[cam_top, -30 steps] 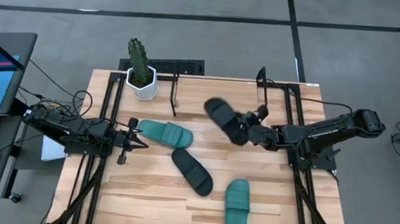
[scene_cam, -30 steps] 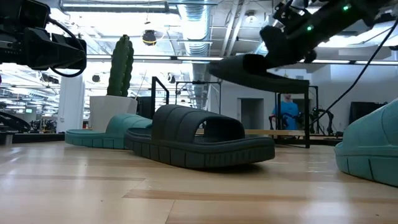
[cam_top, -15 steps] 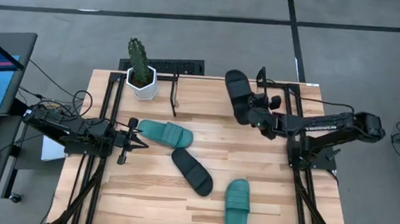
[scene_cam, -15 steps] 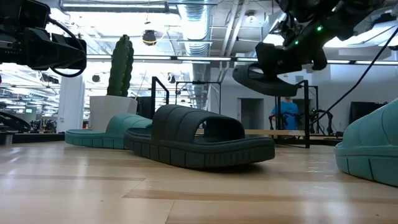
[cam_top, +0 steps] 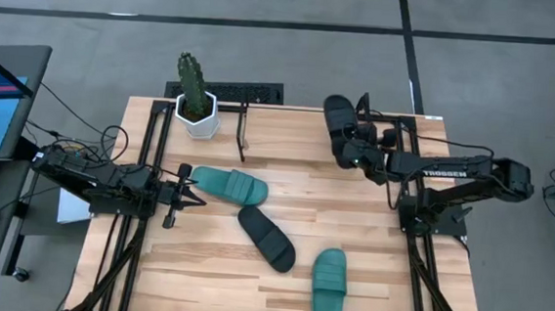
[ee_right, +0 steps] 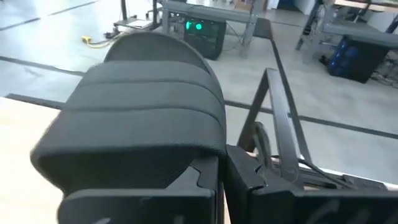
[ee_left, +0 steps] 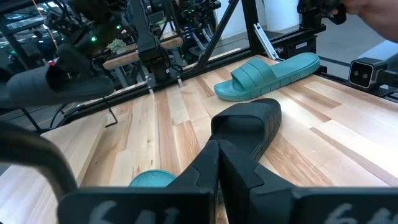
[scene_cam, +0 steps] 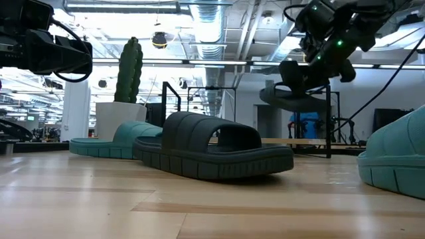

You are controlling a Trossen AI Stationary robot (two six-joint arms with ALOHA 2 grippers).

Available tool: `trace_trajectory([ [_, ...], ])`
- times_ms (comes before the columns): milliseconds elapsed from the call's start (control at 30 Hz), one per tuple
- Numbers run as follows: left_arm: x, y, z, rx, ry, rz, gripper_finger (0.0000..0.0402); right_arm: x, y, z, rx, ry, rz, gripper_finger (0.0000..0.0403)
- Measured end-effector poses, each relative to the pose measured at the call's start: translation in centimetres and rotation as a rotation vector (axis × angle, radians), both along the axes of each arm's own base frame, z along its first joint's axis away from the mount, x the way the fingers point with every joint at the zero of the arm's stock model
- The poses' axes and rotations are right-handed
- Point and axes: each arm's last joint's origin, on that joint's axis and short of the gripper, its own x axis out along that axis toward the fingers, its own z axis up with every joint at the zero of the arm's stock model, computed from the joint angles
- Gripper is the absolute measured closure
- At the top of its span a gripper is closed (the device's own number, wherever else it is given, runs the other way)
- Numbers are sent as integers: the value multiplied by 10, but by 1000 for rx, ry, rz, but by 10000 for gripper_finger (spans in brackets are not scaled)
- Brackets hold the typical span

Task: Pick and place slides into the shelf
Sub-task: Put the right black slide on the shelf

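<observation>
Black foam fills the right gripper (cam_top: 354,149): its fingers are clamped on 1 black slide (cam_top: 339,127), held in the air over the far right corner of the table (cam_top: 353,195), just beside the upright end bracket of the shelf (cam_top: 362,117). From table height the carried slide (scene_cam: 292,96) hangs sole-down, clear of the wood, in front of the thin black frame. In the right wrist view its wide strap (ee_right: 146,109) sits directly ahead of the pinched fingers, with the bracket (ee_right: 280,118) just past it.

The left gripper (cam_top: 197,191) waits at the table's left side, its fingers (ee_left: 214,163) pressed together with nothing between them. 1 teal slide (cam_top: 228,183) lies just ahead of its tips; the second black slide (cam_top: 266,237) lies a little farther out, near the table's middle; the other teal slide (cam_top: 329,277) rests toward the near edge, well apart from both grippers. A potted cactus (cam_top: 195,96) stands at the far left, beside the shelf's other end.
</observation>
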Motion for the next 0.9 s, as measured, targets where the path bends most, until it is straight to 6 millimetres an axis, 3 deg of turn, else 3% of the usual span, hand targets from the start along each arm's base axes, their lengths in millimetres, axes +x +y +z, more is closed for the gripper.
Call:
trace_trajectory([
  [333,0,0,0,3,-1,0,401,6,8,6,5,39,65,402],
  [600,0,0,0,1,0,0,401,26,23,57,-115,71,127,402],
  [900,0,0,0,0,0,0,401,35,22,122,-102,280,165,403],
])
